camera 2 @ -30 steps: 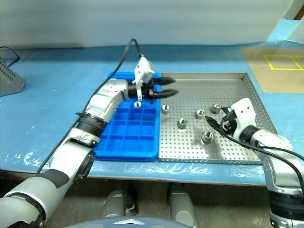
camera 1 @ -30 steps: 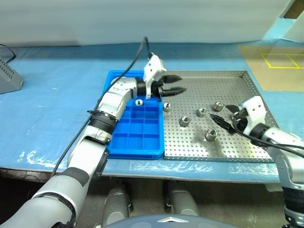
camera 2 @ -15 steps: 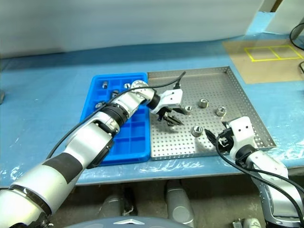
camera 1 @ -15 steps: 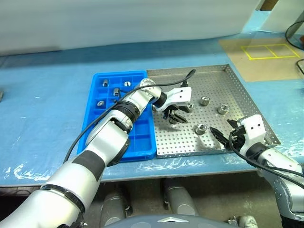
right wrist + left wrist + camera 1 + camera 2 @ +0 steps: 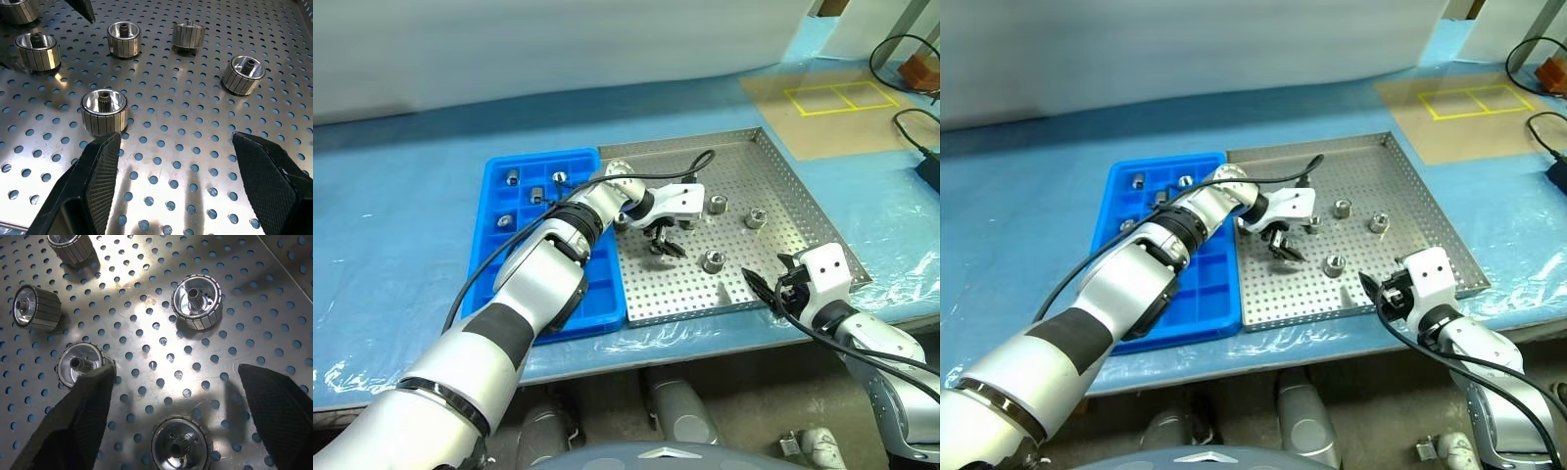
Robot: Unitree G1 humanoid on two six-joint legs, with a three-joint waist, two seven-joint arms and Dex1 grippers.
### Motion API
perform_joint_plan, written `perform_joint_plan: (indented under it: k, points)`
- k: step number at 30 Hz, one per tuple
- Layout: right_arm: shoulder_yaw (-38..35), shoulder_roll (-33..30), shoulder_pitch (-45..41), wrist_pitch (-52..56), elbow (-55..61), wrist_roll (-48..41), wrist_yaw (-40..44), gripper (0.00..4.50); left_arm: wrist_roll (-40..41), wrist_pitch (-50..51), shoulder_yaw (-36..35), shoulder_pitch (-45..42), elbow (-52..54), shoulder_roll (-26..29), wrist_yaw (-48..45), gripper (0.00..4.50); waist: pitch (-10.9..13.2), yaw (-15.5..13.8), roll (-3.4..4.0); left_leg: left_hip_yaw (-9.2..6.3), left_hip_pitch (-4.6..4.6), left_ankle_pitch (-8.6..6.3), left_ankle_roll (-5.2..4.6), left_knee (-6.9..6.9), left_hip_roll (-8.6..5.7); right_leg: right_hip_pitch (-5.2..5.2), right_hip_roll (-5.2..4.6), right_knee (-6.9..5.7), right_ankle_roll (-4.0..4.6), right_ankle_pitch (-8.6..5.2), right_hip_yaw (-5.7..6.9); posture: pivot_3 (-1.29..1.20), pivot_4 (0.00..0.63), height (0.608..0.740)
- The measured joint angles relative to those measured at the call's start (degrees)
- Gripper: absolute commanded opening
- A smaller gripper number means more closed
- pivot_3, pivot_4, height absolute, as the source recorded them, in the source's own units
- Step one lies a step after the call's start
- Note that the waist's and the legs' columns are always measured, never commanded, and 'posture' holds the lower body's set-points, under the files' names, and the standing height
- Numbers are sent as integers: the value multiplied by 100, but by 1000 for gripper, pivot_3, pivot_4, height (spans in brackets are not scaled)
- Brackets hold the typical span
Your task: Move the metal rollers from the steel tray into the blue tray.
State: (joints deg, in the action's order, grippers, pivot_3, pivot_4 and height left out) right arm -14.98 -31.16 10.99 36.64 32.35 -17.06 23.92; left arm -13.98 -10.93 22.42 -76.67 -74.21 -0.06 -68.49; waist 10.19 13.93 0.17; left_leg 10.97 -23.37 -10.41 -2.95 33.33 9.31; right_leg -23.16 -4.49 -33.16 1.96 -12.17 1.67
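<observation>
Left wrist view: your left gripper (image 5: 171,416), jaws spread and empty, hovers over metal rollers (image 5: 197,308) on the steel tray (image 5: 773,186); close on one next.

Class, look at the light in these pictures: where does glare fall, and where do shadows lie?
Left wrist view: bright glare on the steel tray behind the upright metal rollers. Right wrist view: soft dark streaks on the perforated base ahead of the right pincer. Left eye view: shadow under the left pincer; the blue tray looks evenly lit.
</observation>
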Motion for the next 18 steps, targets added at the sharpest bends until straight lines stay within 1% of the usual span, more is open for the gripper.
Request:
perform_joint_plan:
  k: [7,16,18]
  points:
    - [166,-3,-100,-38,-82,129,-3,3732,-263,-91,40,35,-27,191,-111,4482,0,76,0,-3,-6,-4,-8,0,-11,0,-13,2,1,0,7,-677,150,740]
    - [225,24,-113,-42,-134,238,-55,3732,-775,14,285,152,-145,176,37,4482,0,122,0,-5,-2,-11,-20,1,-33,7,-34,3,0,0,8,-697,150,740]
    - [222,28,-105,-41,-149,250,-63,3732,-813,88,285,153,-148,137,128,4482,-1,120,1,-11,5,-13,-24,1,-43,25,-48,6,-1,-1,19,-702,150,740]
